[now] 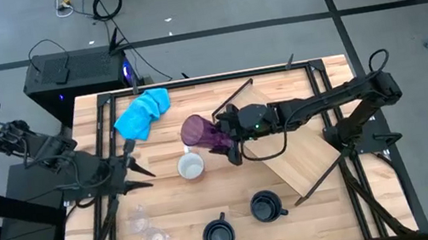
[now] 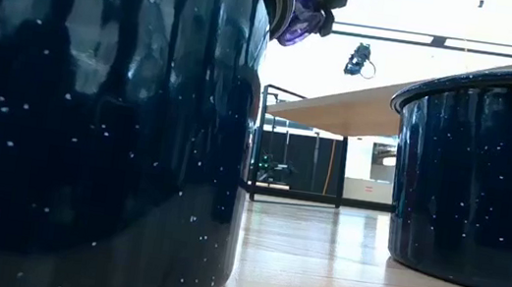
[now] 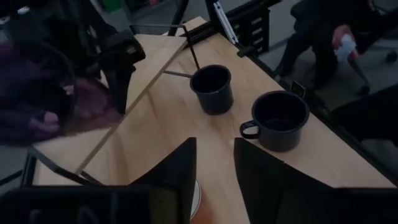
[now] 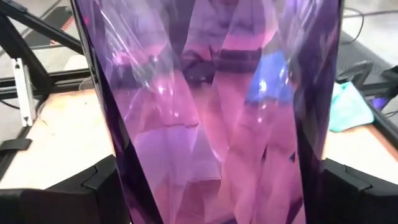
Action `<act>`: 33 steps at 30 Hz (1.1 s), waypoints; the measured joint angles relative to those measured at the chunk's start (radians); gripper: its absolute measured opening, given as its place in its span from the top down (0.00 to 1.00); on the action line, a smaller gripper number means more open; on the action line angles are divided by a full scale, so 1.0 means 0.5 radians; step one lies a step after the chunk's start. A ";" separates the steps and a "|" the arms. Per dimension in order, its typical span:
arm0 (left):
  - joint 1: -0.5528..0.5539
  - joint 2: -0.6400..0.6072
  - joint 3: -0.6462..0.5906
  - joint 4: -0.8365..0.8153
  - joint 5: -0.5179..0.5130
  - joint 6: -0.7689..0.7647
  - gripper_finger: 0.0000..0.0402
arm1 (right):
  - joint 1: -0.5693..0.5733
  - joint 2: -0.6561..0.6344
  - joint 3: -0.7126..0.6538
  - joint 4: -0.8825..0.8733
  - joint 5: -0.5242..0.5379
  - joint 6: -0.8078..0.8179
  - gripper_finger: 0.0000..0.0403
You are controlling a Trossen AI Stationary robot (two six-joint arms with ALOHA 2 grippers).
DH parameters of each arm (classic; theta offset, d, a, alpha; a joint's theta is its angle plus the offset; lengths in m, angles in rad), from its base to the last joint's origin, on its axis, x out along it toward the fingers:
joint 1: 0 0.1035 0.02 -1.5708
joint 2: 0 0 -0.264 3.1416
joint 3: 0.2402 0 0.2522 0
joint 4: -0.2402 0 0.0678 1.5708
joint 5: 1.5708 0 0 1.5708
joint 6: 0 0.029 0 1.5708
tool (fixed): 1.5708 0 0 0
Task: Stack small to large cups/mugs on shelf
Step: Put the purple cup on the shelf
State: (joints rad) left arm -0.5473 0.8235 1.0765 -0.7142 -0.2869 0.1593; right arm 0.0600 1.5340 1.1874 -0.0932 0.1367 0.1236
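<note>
Your right hand [image 1: 230, 139] clamps the faceted purple translucent tumbler [image 1: 200, 132] at mid-frame in the high view, tipped over the desk [image 1: 331, 205]. Count one white mug [image 1: 191, 166] just below it, two navy speckled mugs [image 1: 267, 206] at lower centre, and two clear glasses [image 1: 147, 230] lower left. Your left hand [image 1: 137, 168] sits left of the white mug, fingers half spread around nothing.

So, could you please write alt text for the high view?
From above: the right gripper holds a purple tumbler on its side over the wooden table, beside a white mug. Two dark mugs stand near the front edge.
</note>
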 joint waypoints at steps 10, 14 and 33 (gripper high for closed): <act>0.037 -0.067 -0.341 0.476 -0.537 0.069 0.72 | -0.043 -0.145 0.000 -0.007 0.002 -0.105 0.14; 0.155 -0.064 -0.456 0.742 -0.576 0.170 0.73 | -0.042 -0.253 0.000 -0.019 -0.007 -0.150 0.14; 0.770 -0.008 -0.504 0.869 0.164 0.122 0.81 | -0.088 -0.686 -0.814 0.767 0.040 -0.195 0.14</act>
State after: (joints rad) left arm -0.1624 0.8194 0.8246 -0.2799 -0.2047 0.2203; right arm 0.0160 1.1909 0.7804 0.2901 0.1564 0.0263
